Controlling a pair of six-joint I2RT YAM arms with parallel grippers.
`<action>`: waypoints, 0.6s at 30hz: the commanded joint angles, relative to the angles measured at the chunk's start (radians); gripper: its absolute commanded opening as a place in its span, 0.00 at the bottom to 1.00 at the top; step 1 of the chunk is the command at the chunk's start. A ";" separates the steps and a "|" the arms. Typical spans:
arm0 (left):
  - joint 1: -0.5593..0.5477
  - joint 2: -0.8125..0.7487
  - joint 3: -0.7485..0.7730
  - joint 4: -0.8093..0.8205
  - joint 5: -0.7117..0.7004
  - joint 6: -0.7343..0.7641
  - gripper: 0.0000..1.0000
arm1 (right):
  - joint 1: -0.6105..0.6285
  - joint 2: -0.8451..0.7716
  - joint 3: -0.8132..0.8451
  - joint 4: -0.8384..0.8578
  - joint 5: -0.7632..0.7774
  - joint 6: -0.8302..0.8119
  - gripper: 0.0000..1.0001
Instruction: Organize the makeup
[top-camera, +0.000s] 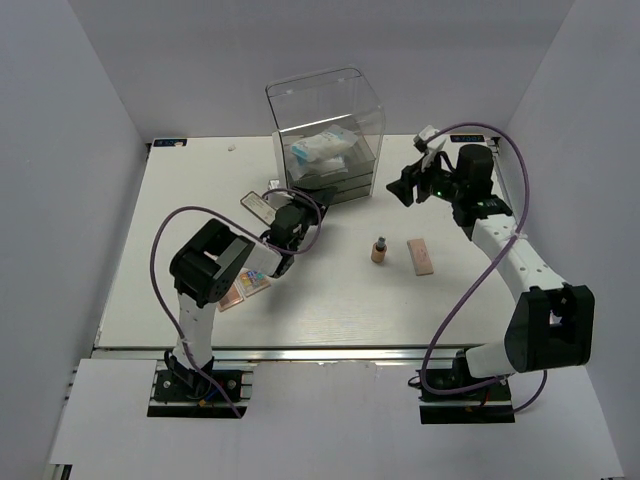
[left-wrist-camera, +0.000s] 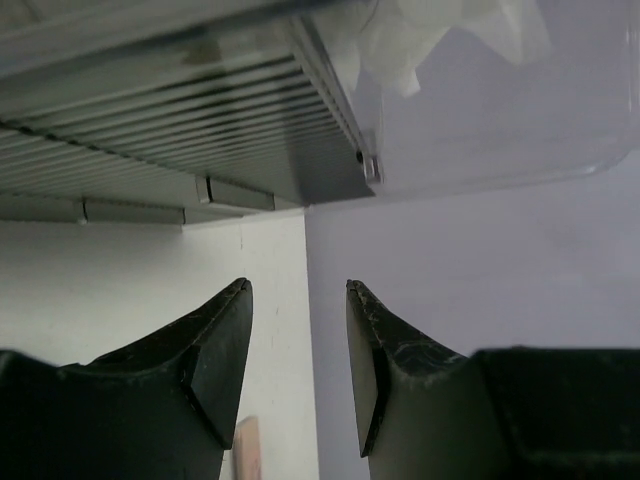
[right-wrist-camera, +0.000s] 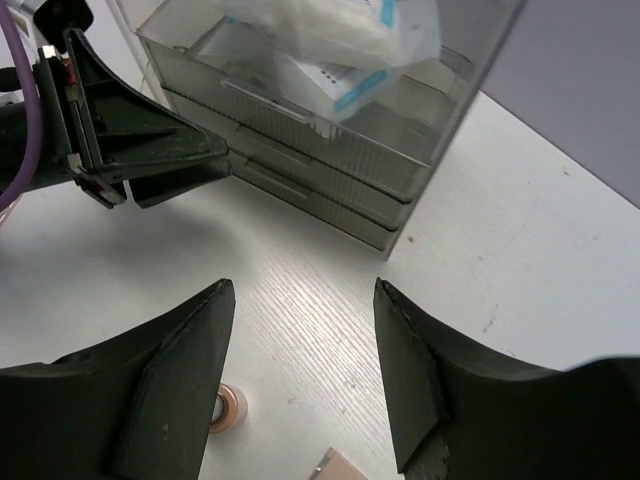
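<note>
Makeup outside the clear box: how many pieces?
5: dark-framed case by the clear box; multicoloured palette and pink palette beside the left arm; brown bottle and peach palette right of centre. The arm may hide more.

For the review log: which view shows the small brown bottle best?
Top external: the small brown bottle stands upright, whole and unobstructed. Right wrist shows only its top, partly hidden. Left wrist does not show it.
</note>
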 joint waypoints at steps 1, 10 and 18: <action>-0.014 0.004 0.064 0.031 -0.142 -0.043 0.52 | -0.038 -0.048 -0.030 0.064 -0.038 0.049 0.63; -0.023 0.077 0.179 -0.160 -0.256 -0.093 0.50 | -0.084 -0.072 -0.064 0.087 -0.055 0.076 0.63; -0.024 0.081 0.213 -0.275 -0.265 -0.112 0.47 | -0.094 -0.069 -0.053 0.090 -0.062 0.084 0.63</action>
